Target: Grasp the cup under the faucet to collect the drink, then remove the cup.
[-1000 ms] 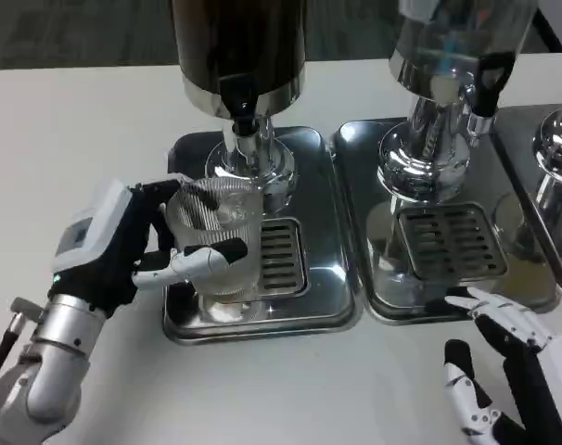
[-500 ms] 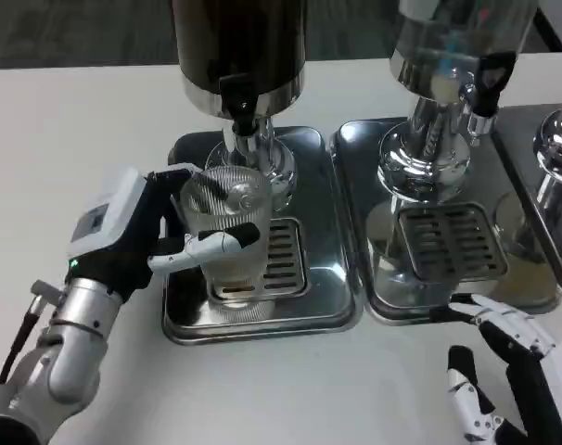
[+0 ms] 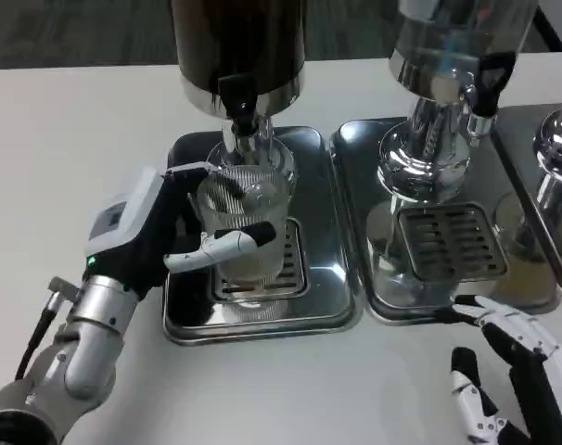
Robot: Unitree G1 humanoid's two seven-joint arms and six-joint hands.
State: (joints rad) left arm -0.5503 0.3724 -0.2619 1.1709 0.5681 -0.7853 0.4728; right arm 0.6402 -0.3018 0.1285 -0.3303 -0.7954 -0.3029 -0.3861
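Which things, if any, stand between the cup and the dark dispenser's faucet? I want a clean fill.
Nothing visible does. The left hand holds the ribbed clear cup over the drip grate, its open mouth just below the black faucet, with only open air between them.

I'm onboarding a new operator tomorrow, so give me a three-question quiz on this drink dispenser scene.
1. True or false: the left hand holds the ribbed clear cup.
2. The cup sits over: A) the bare table, B) the drip tray beneath the dark dispenser's faucet, C) the right-hand tray.
3. Fill in: the right hand holds ____.

Key: 1 true; 2 B; 3 nothing, its fingers spread above the table near the front edge.
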